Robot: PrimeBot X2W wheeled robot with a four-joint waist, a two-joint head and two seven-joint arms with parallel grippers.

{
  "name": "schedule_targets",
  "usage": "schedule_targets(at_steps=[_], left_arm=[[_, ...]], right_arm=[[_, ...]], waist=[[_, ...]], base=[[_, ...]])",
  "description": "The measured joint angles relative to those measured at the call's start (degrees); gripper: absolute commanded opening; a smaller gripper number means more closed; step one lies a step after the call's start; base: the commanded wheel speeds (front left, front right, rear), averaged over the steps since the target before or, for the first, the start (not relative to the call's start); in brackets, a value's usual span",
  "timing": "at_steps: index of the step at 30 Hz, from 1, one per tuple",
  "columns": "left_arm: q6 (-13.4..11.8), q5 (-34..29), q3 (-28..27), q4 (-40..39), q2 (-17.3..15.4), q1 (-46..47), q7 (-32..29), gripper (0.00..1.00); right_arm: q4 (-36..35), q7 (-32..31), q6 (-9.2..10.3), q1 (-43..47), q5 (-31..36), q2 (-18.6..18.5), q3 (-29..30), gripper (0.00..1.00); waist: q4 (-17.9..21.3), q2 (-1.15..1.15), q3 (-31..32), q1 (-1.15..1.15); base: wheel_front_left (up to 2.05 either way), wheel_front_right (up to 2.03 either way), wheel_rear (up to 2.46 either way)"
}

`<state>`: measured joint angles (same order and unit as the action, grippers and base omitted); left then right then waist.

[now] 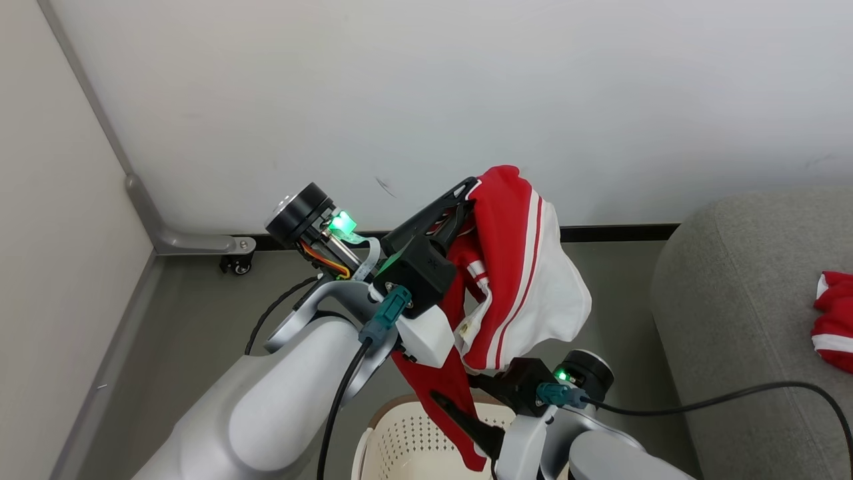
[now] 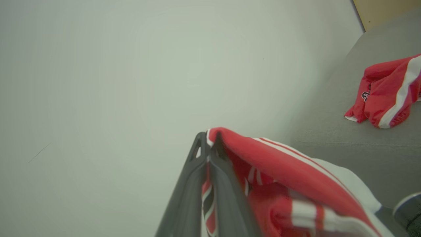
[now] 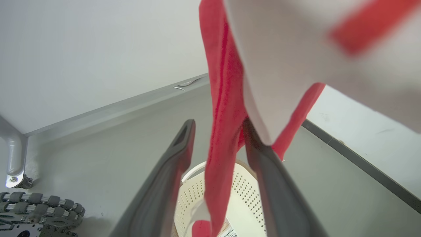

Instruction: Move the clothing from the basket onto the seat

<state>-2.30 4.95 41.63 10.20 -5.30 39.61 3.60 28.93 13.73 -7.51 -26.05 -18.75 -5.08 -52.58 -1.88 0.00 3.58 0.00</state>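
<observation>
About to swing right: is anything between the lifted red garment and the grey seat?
Nothing visible blocks that path; only floor lies between the red-and-white garment, pinched in the left tool, and the grey seat. But its hanging tail runs between the right tool's spread fingers above the laundry basket.

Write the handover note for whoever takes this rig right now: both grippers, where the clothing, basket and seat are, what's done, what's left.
Left gripper: shut on a red-and-white garment, raised above the basket.
Right gripper: open, its fingers either side of that garment's hanging red tail, not clamped.
Done: a second garment lies on the seat, off to the robot's right.
Left: carry the raised garment over to the seat and release it. The hanging fabric partly hides the basket's inside, so check it for more.
</observation>
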Motion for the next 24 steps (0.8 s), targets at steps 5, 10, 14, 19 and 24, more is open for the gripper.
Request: schedule_targets(at_steps=[5, 10, 14, 19, 24], left_arm=[[-0.01, 0.22, -0.04, 0.03, 0.21, 0.0, -0.02, 0.0], [-0.6, 0.7, -1.24, 1.14, -0.19, -0.06, -0.08, 0.0], [-1.1, 2.21, -2.66, 2.61, -1.03, -0.58, -0.07, 0.0], [-1.34, 3.91, -4.01, 4.59, -2.09, -3.3, 0.0, 0.0], [-1.34, 6.12, -4.85, 5.9, -2.27, -5.59, 0.7, 0.0]], right_arm=[[1.54, 0.47, 0.0, -2.57, 1.87, 0.33, 0.08, 0.0], [1.8, 0.48, 0.0, -2.69, 1.9, 0.55, 0.44, 0.0], [1.16, 0.48, 0.0, -2.61, 1.89, 0.16, 2.71, 0.0], [-1.1, 0.48, 0.0, -2.27, 1.66, -2.58, 8.75, 0.0], [-4.19, 0.49, 0.0, -0.55, 1.67, -4.95, 16.06, 0.0]], waist=[[-0.36, 0.0, -0.21, 0.0], [-0.18, 0.0, -0.51, 0.0], [0.35, 0.0, -0.71, 0.0], [1.39, 0.0, -0.98, 0.0], [2.7, 0.0, -1.26, 0.0]], base=[[0.0, 0.0, 0.0], [0.0, 0.0, 0.0], [0.0, 0.0, 0.0], [0.0, 0.0, 0.0], [0.0, 0.0, 0.0]])
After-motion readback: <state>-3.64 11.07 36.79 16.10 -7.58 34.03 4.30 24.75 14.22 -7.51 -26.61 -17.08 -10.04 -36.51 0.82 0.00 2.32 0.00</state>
